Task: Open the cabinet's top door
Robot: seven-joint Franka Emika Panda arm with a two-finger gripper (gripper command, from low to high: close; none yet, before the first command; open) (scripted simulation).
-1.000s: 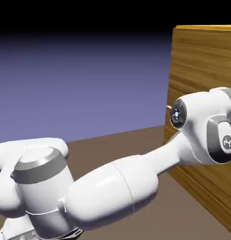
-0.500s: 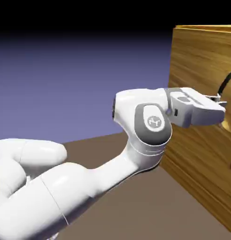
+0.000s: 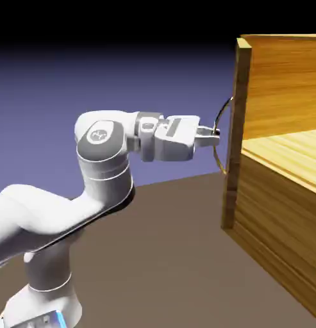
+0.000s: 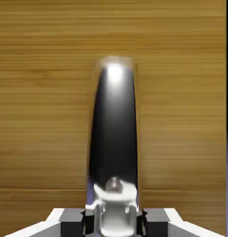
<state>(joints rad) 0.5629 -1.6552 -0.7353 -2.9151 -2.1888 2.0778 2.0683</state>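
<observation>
Clamped tight on the handle [image 3: 221, 134], the gripper [image 3: 215, 133] points level toward the right, its two grey fingertips [image 4: 71, 222] pressing either side of the metal loop with almost no gap left between them. From the hand view the handle fills the middle as a tall, dark, shiny bar with a bright glint near its top, and wood grain runs behind it from edge to edge.

Going by size, the cabinet [image 3: 282, 218] comes first: a big boxy body of golden-brown wood at the right of the exterior view, its grain running sideways. Its upper compartment stands exposed, with a pale wooden floor [image 3: 295, 150] and a back wall of the same wood; nothing shows inside it, though part of it runs out of the frame. Below that floor, the lower front panel [image 3: 275, 224] is flush and shut.

Next is the white arm [image 3: 64, 211], rising from the lower left, bending at a grey-capped joint and reaching right to the handle.

Then the top door [image 3: 236, 134]. It is swung out from the cabinet and seen almost edge-on, a thin upright slab at the cabinet's near left corner, with its long side running up and down. Its front face turns left, toward the arm.

Smallest is the handle, a thin curved loop standing out from the door's left face, its long line also upright, with the gripper's tips meeting it about halfway up.
</observation>
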